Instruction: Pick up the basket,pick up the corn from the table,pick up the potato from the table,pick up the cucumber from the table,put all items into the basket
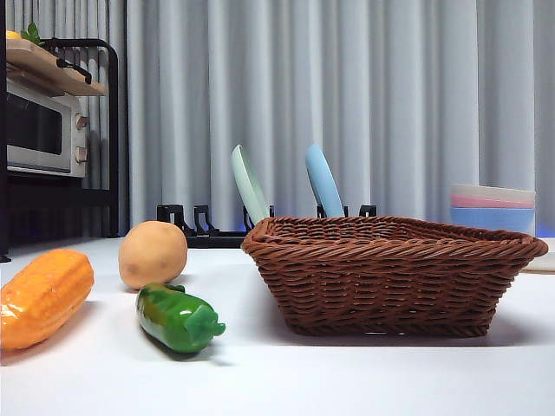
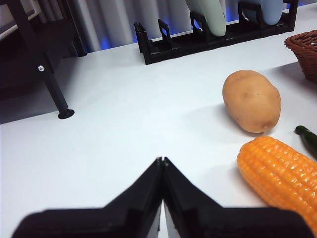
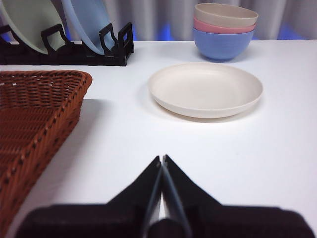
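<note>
The brown wicker basket [image 1: 390, 273] stands empty on the white table [image 1: 347, 373], right of centre. The corn [image 1: 42, 297] lies at the far left, the potato [image 1: 153, 253] behind it, the green cucumber [image 1: 178, 318] in front between potato and basket. My left gripper [image 2: 162, 161] is shut and empty above the table, near the corn [image 2: 280, 173] and potato [image 2: 251, 100]; the cucumber's tip [image 2: 308, 137] shows at the edge. My right gripper [image 3: 162, 159] is shut and empty, beside the basket [image 3: 34, 109]. Neither arm shows in the front view.
A black dish rack [image 1: 217, 230] with a pale green plate [image 1: 250, 185] and a blue plate [image 1: 323, 182] stands behind. Stacked bowls [image 3: 225, 30] and a cream plate [image 3: 205, 89] sit right of the basket. A shelf with a microwave [image 1: 43, 130] stands at far left.
</note>
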Motion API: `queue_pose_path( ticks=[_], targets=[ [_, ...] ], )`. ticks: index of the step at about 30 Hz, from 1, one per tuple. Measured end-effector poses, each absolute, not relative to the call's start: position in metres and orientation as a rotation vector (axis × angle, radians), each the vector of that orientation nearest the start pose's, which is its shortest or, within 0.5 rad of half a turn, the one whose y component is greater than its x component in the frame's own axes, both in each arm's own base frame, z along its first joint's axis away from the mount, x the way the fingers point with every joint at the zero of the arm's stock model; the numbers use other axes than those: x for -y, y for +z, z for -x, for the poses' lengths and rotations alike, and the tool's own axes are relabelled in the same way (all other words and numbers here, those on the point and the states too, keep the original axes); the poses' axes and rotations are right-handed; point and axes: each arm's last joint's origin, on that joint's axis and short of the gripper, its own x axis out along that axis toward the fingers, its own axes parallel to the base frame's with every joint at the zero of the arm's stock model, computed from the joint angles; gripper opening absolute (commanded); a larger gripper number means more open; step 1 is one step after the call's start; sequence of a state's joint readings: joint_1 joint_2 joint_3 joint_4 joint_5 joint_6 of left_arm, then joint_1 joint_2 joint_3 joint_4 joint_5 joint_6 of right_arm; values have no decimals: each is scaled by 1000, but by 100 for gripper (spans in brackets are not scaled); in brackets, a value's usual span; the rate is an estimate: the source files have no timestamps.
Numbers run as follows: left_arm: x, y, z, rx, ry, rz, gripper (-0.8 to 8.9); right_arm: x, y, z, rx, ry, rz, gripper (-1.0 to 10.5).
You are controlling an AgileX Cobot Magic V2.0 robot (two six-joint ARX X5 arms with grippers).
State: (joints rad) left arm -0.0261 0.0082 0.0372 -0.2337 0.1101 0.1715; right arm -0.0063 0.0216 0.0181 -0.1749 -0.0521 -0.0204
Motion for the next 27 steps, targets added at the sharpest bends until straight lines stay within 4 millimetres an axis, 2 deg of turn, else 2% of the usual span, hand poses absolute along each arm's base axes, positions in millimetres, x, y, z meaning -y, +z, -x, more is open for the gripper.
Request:
queue_pose_path(
  ticks=[3, 7, 13, 17, 20, 27],
  targets=[
    [7, 153, -93, -194, -182, -100, -3, -1, 151, -96, -180, 39, -77, 1],
    [9, 154, -93, -210, -253, 98, -3, -1, 151, -96, -184, 18, -306, 1],
    [9, 161, -94, -162, -246, 296, -6, -1, 151, -96, -188, 2, -551, -1],
    [9, 162, -94, -157, -243, 352, -6, -2, 156, -95, -205, 44, -593, -11],
    [9, 163, -93, -189, -236, 380, -6, -3, 169, -94, -189, 55, -595, -11],
    [9, 203, -94, -167, -213, 380, -6, -3, 212, -104, -226, 70, -534, -10]
  ],
)
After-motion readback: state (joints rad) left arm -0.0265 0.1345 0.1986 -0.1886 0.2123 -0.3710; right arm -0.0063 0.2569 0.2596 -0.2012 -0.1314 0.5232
